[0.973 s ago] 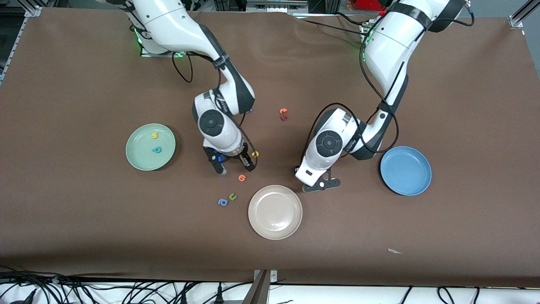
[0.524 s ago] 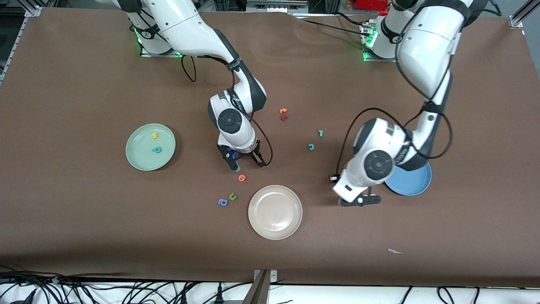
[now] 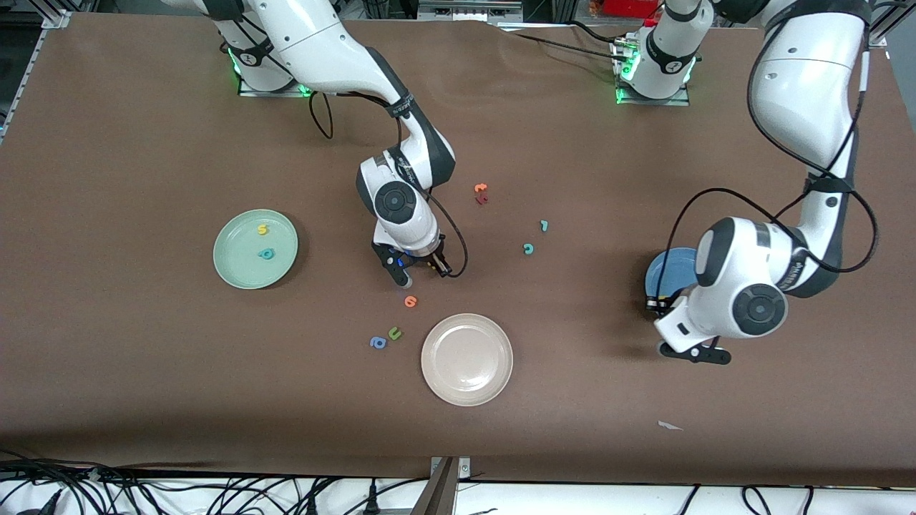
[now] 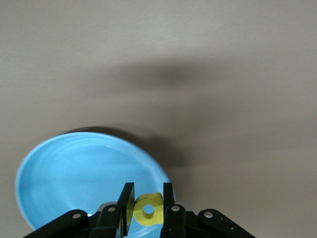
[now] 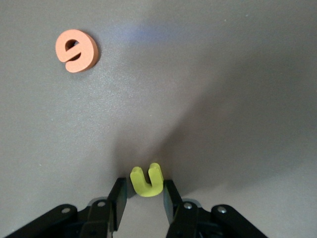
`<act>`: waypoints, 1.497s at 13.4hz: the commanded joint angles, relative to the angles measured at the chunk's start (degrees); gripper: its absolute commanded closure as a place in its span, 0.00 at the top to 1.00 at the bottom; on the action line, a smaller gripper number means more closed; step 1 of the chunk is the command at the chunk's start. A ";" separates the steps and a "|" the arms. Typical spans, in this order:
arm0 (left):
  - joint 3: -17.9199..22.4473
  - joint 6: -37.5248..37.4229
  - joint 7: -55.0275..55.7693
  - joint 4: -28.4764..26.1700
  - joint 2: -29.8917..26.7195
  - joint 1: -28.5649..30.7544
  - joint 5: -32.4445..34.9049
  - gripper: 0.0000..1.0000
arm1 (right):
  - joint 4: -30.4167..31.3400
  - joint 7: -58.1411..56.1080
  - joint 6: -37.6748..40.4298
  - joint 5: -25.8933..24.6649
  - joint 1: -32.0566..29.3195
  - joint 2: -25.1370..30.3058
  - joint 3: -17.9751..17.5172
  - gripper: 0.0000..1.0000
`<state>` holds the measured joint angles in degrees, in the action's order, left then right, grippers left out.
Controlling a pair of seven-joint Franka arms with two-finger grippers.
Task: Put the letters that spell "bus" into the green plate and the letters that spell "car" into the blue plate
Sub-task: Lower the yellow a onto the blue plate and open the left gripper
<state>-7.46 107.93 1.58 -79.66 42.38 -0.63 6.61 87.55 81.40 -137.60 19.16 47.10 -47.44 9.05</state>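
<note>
Nearest the front camera on the bench [image 3: 143, 372] we see the beige plate [image 3: 466, 359]. Just beside it, toward the right arm's end, lie a green u [image 3: 394, 332] and a blue a [image 3: 378, 342], close together. A little farther from the camera lies an orange letter [image 3: 410, 301], which also shows in the right wrist view [image 5: 76, 50].

The left gripper [image 3: 693, 352] is up in the air over the bench by the blue plate [image 3: 662, 275], at the rim nearer the camera. In the left wrist view its jaws are clamped on the yellow a [image 4: 147, 209], with the blue plate [image 4: 74, 173] below.

The right gripper [image 3: 418, 270] is down near the middle of the bench, just above the orange letter in the front view. Its jaws stand on either side of the yellow u [image 5: 146, 180], still closing, not yet clamped on it.

The green plate [image 3: 236, 265] sits toward the right arm's end and carries the yellow s [image 3: 262, 229] and the teal b [image 3: 266, 253].

Farther from the camera, between the two arms, lie the teal c [image 3: 528, 248] and the teal r [image 3: 544, 225], near each other. Farthest lie an orange letter and a dark red one [image 3: 481, 194], touching.
</note>
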 commanded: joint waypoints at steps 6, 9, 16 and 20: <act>-1.15 17.72 -7.12 -21.47 -10.54 6.60 1.65 0.19 | 0.52 -0.54 1.71 -3.33 0.36 -0.55 1.06 0.39; -1.15 27.13 -7.12 -29.31 -12.49 7.66 1.65 0.20 | 0.52 -0.63 2.34 -4.83 0.18 -0.37 1.06 0.37; -3.16 25.13 -2.49 -29.24 -13.90 7.22 0.78 1.00 | -0.01 -7.80 11.62 -4.66 -0.17 3.92 4.82 0.13; -14.66 24.78 14.46 -31.25 -13.90 7.22 0.86 1.00 | 0.52 -26.51 26.56 -4.57 -0.35 7.89 13.78 0.12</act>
<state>-17.53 133.50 8.63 -108.35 30.10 6.25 6.61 86.95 62.52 -116.42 14.99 46.72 -41.93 19.57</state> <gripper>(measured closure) 0.000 0.736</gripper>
